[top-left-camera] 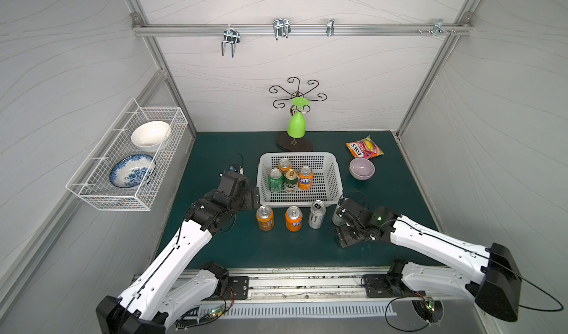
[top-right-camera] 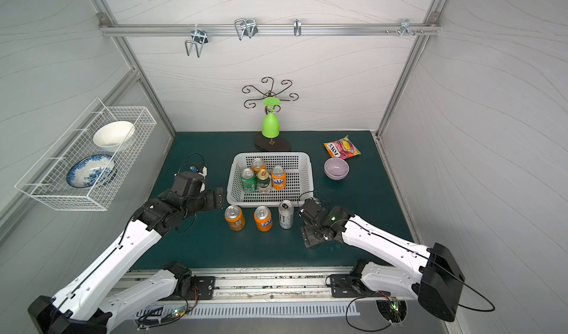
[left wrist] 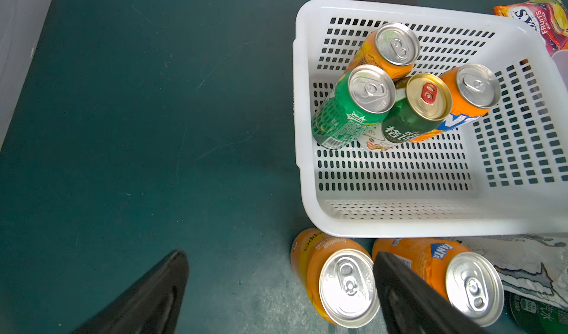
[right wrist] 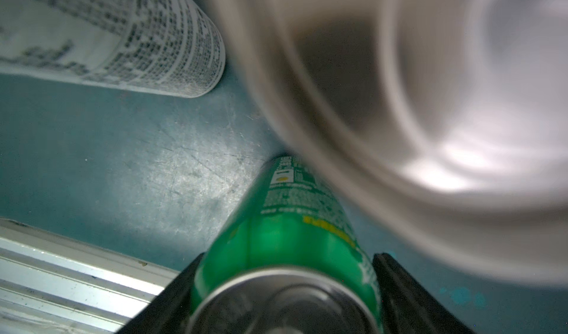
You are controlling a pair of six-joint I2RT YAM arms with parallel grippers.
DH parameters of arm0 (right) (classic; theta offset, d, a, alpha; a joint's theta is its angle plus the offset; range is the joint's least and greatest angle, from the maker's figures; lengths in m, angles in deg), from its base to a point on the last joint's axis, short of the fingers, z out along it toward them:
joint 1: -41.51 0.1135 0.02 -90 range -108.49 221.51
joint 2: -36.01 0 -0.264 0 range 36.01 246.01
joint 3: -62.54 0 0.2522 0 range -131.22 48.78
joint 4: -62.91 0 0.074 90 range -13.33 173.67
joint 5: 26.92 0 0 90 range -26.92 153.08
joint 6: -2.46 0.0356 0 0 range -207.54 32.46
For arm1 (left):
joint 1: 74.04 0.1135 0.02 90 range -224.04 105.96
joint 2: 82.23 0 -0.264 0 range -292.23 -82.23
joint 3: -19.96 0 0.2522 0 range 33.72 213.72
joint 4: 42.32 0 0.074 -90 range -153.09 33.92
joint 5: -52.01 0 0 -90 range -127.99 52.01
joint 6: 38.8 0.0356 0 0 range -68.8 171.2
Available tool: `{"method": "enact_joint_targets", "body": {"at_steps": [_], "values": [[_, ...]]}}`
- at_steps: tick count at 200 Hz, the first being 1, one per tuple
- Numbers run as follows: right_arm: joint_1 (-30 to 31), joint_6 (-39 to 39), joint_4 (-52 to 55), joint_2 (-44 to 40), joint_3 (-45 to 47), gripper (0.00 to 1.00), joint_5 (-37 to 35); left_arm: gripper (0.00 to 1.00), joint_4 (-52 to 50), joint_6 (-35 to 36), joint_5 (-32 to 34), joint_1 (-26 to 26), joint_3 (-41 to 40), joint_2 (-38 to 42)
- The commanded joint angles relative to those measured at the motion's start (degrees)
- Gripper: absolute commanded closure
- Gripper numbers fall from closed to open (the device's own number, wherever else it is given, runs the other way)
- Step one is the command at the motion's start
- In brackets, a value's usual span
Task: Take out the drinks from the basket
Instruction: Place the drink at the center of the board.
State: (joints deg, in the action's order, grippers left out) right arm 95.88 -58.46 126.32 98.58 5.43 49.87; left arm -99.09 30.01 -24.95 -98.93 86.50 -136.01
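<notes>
Okay, I'm looking at the dark green mat (top-left-camera: 215, 243) first. The basket (top-left-camera: 295, 155) is sitting mid-table on it: white plastic, rectangular, slotted walls and floor, rolled rim.

The left gripper (left wrist: 281, 255) is hanging just off the basket's near-left corner with its jaws spread wide and nothing between them. The right gripper (right wrist: 289, 255) is sitting low at the basket's near-right corner, straddling a green can (right wrist: 285, 221) that is standing on the mat. I can't tell whether the fingers (right wrist: 399, 286) are pressing on it or standing just clear.

Four drinks are standing upright in the basket, bunched toward its far-left part:
- an orange can (top-left-camera: 285, 164) at the back
- a green Sprite can (top-left-camera: 275, 180)
- a dark green gold-topped can (top-left-camera: 290, 180) in the middle, touching its neighbours
- an orange Fanta can (top-left-camera: 305, 178) on the right

Outside, a row is standing along the basket's near wall:
- an orange grapefruit-soda can (top-left-camera: 265, 218)
- a second Fanta can (top-left-camera: 293, 218)
- a taller slim silver-white can (top-left-camera: 317, 215) with a black mark
- another silver-white can (top-left-camera: 337, 216), showing half hidden behind the right gripper; in the right wrist view its top is filling the frame as a blur
</notes>
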Motion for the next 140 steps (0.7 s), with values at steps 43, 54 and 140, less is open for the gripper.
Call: {"method": "enact_joint_targets", "body": {"at_steps": [43,54,140], "values": [[0.4,-1.9,6.7,-4.8,-6.8,0.01,-2.0,0.02,1.4,0.6,0.3,0.3,1.8,0.1],[0.3,-2.6,7.9,-5.2,-8.0,0.01,-2.9,0.02,1.4,0.6,0.3,0.3,1.8,0.0],[-5.0,-13.5,8.3,-2.9,-20.1,0.01,0.4,0.02,1.1,0.8,-0.5,0.4,2.5,0.0]]}}
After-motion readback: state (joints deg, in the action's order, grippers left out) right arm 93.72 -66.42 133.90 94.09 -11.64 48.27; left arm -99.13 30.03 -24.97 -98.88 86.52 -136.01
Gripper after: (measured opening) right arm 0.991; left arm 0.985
